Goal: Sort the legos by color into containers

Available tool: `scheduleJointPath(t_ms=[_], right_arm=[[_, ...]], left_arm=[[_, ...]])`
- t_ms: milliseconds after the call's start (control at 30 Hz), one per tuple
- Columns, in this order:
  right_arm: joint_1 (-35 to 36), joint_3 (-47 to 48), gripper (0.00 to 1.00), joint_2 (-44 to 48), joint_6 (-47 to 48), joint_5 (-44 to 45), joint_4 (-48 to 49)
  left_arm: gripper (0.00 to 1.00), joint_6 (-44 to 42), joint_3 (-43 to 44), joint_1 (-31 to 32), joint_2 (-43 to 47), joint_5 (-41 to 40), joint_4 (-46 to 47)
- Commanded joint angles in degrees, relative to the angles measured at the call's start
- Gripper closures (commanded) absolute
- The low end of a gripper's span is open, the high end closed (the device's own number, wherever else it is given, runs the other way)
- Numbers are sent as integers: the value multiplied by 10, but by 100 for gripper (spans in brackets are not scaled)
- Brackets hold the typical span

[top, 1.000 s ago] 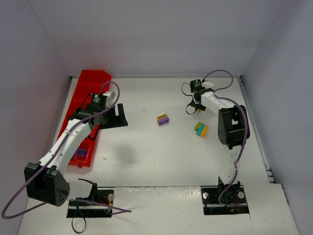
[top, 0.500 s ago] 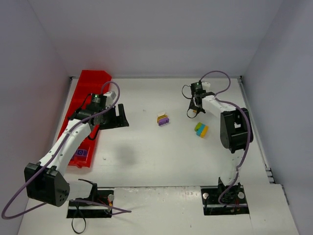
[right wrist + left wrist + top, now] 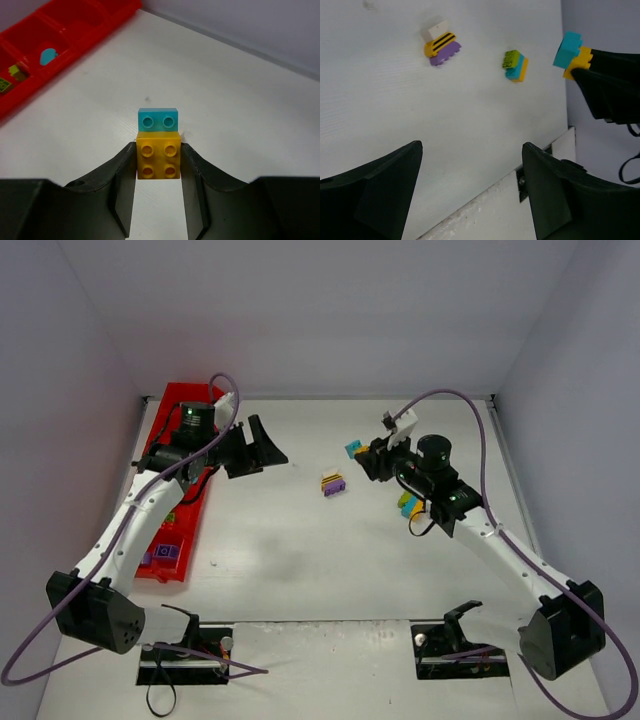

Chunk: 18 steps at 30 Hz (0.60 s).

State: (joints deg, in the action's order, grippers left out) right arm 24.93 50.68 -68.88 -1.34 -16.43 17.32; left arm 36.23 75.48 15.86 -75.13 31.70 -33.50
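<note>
My right gripper (image 3: 364,457) (image 3: 158,150) is shut on a yellow brick (image 3: 158,158) with a teal brick (image 3: 158,120) stuck to its far end, held above the table; the pair shows in the top view (image 3: 354,449) and the left wrist view (image 3: 571,54). My left gripper (image 3: 265,445) (image 3: 470,167) is open and empty above the table, just right of the red tray (image 3: 190,400). A white-yellow-purple stack (image 3: 333,484) (image 3: 441,44) and a green-teal-yellow stack (image 3: 410,505) (image 3: 515,65) lie on the table.
The red tray (image 3: 75,52) runs along the table's left side. It holds purple bricks (image 3: 165,553) in its near compartment, a teal oval piece (image 3: 48,56) and green pieces (image 3: 17,72) farther along. Grey walls close in three sides.
My right arm has swung from the far right toward the centre and now holds the teal-yellow pair in the air. My left gripper has moved farther back and right.
</note>
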Motion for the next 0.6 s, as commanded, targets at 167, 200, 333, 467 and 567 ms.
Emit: scheduleJointPath(t_ms=[167, 200, 333, 467, 567], right_arm=[[14, -18, 100, 63, 37, -162, 62], [15, -15, 100, 67, 37, -172, 61], [17, -4, 100, 68, 42, -197, 50], [21, 1, 100, 70, 45, -206, 41], [21, -1, 100, 74, 46, -207, 41]], left_arm=[[26, 82, 74, 62, -31, 79, 103], [26, 85, 80, 74, -34, 78, 110], [28, 92, 91, 100, -49, 67, 125], [32, 96, 104, 124, -73, 56, 136], [34, 106, 112, 141, -85, 52, 152]])
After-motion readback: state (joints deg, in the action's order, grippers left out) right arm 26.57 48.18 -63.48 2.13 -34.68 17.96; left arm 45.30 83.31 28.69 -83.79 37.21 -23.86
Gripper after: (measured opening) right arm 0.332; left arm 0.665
